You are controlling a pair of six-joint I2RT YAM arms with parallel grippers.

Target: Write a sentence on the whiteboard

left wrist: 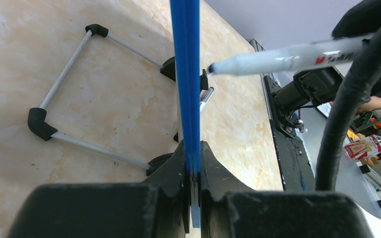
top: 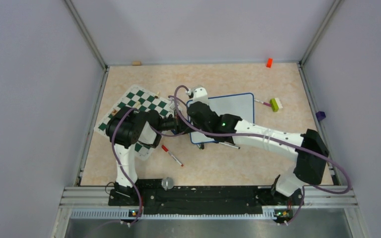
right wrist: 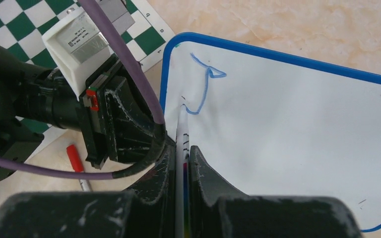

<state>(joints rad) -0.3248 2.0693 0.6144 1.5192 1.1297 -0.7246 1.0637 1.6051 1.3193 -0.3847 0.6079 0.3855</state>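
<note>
The whiteboard [right wrist: 287, 129] looks smooth and glossy with a blue plastic frame [right wrist: 278, 55]; the tabletop [top: 238, 168] is matt.

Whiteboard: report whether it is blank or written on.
Written on, barely: the whiteboard bears one blue stroke near a corner, beside the marker; the rest looks almost clean.

I count one whiteboard [top: 233, 106] with one blue stroke [right wrist: 204, 84] on it, and one chess mat [top: 138, 101]. Markers I am sure of: four, one blue-tipped marker [right wrist: 182, 131], one red-capped marker [top: 171, 155] and two more on the bench [top: 218, 166]. Small blocks: two, one orange block [top: 269, 62] and one green-and-white block [top: 276, 104]. One wooden piece [top: 136, 63], one purple thing [top: 320, 115]. Two pairs of fingers: my left fingers [left wrist: 171, 168], my right fingers [right wrist: 206, 171].
</note>
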